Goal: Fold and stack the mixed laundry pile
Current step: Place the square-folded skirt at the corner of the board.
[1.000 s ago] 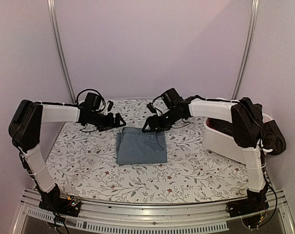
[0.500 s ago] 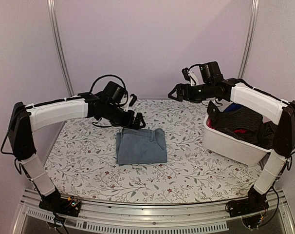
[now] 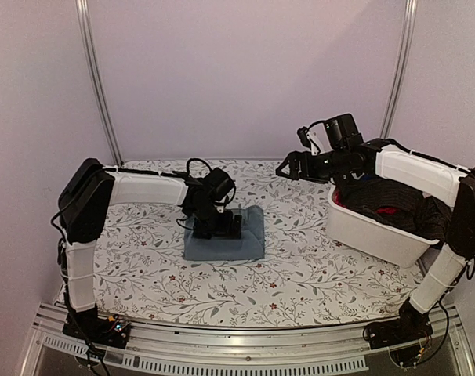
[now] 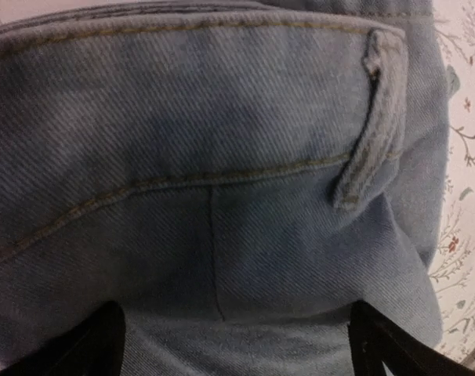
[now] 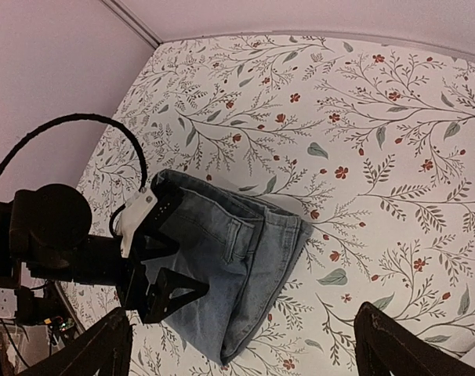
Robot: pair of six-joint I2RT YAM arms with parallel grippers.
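Denim, top view: folded light blue denim piece [image 3: 252,239] lies mid-table on the floral cover [image 3: 143,258]. The left gripper [image 3: 224,229] rests on it, jaws wide, gripping nothing.
Bin, top view: laundry pile [image 3: 398,205] is heaped in the white bin [image 3: 371,231]. The right gripper [image 3: 289,168] hovers nearby, wide open and empty.
Left wrist view: thick twill, stitched seams, a belt loop [image 4: 371,117]; probably stiffish, weighty and grippy.
Right wrist view: the layered fold edge [image 5: 273,286] looks best to pinch.
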